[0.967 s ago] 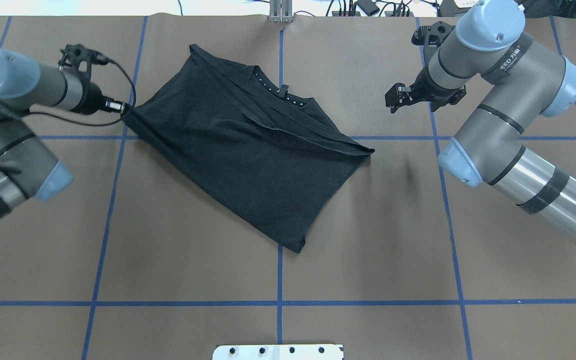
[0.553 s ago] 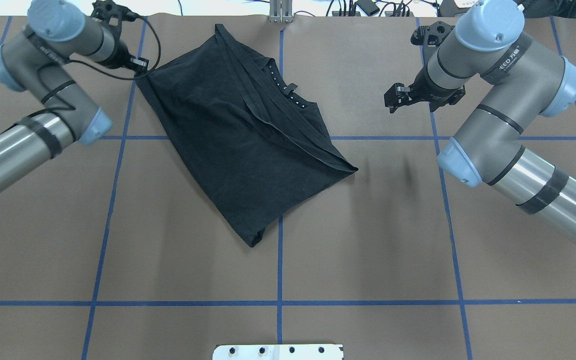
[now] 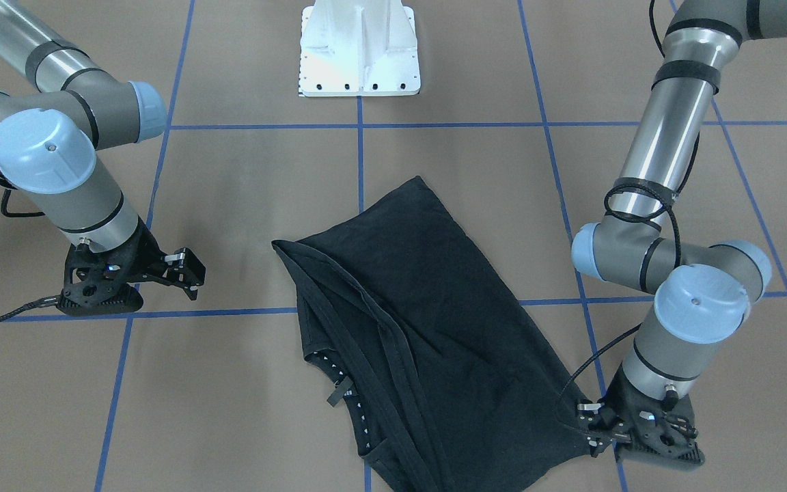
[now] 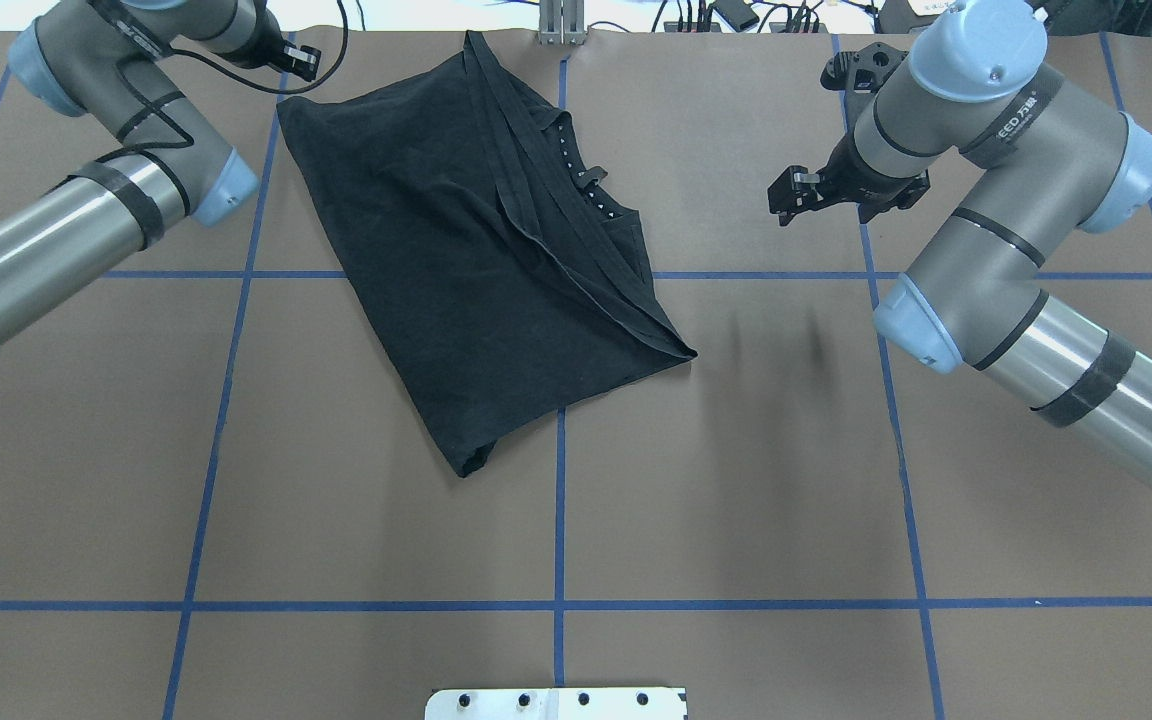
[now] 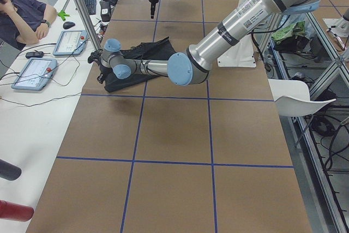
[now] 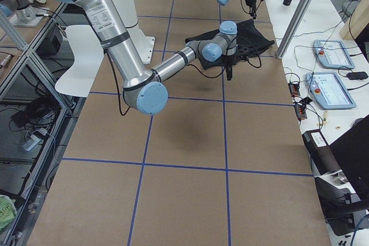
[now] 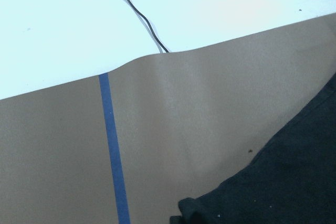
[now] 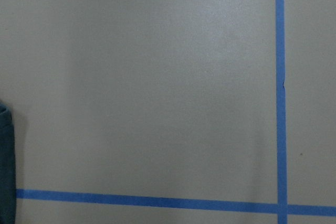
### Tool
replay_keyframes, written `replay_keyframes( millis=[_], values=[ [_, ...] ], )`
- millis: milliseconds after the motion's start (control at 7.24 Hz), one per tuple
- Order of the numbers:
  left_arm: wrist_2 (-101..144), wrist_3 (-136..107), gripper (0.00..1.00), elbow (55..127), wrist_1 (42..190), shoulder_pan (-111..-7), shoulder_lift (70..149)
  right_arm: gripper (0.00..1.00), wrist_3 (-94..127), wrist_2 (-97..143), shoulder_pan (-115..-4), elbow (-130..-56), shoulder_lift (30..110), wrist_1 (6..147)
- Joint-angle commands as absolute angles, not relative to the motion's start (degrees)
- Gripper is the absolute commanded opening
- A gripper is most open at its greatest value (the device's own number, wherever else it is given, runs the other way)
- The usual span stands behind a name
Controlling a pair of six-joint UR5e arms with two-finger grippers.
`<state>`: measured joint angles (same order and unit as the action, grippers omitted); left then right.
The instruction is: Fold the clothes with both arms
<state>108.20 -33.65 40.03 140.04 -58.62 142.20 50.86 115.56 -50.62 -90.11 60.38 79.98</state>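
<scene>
Left pincer [image 3: 593, 426] on T-shirt [image 3: 427, 321] corner

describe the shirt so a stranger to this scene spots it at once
Start from the brown, blue-gridded table and look to its far middle. The black T-shirt lies there folded and skewed. It is the only cloth in sight, with one corner at the left gripper.

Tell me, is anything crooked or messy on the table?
Yes. The black T-shirt lies slanted across the blue grid lines, half folded, with its hems bunched in uneven bands along one side. The left gripper is letting go of one corner; the right gripper hangs open, apart from it.
</scene>
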Motion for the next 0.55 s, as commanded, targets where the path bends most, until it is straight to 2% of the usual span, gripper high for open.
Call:
replay_keyframes(
  millis=[0, 276, 414],
  values=[
    [118.22, -27.01, 1.0, 45.85, 140.1, -63.43, 137.76, 1.0, 51.41, 115.23, -49.84, -89.56, 59.86, 79.98],
    [121.38, -28.99, 1.0, 56.12, 139.75, -63.02, 129.67, 1.0, 55.16, 115.14, -48.78, -86.51, 59.15, 73.53],
    [121.46, -32.4, 1.0, 57.81, 139.75, -62.93, 128.86, 1.0, 59.55, 114.88, -47.39, -81.09, 56.8, 66.43]
  ],
)
